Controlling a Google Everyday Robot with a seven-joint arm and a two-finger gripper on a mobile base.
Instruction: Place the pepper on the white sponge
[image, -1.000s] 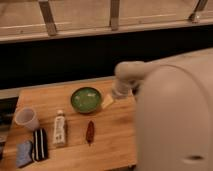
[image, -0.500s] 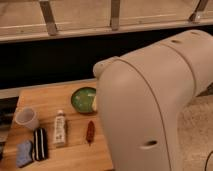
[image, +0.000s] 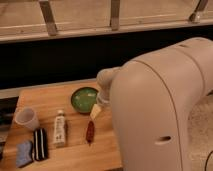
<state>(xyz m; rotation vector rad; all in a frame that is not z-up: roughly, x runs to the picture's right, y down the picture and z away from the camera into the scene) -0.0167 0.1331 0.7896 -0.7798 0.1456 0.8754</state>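
The pepper (image: 90, 132), a slim dark red pod, lies on the wooden table (image: 45, 100) in front of a green bowl (image: 84, 99). The white sponge (image: 24, 152), a pale bluish pad, lies at the table's front left corner, next to a black-and-white striped block (image: 40, 144). My arm's large white housing (image: 155, 110) fills the right of the view. My gripper (image: 96, 110) shows only as a pale tan tip under the arm's end, just right of the bowl and above the pepper, apart from it. The sponge is far to its left.
A white bottle (image: 59, 128) lies between the striped block and the pepper. A clear cup (image: 27, 119) stands at the left edge. A dark wall and metal railing (image: 50, 20) run behind the table. My arm hides the table's right part.
My arm was already large at the right and moved a little further left. Since half a second ago it has drawn slightly right, uncovering the green bowl. The table's objects have not moved.
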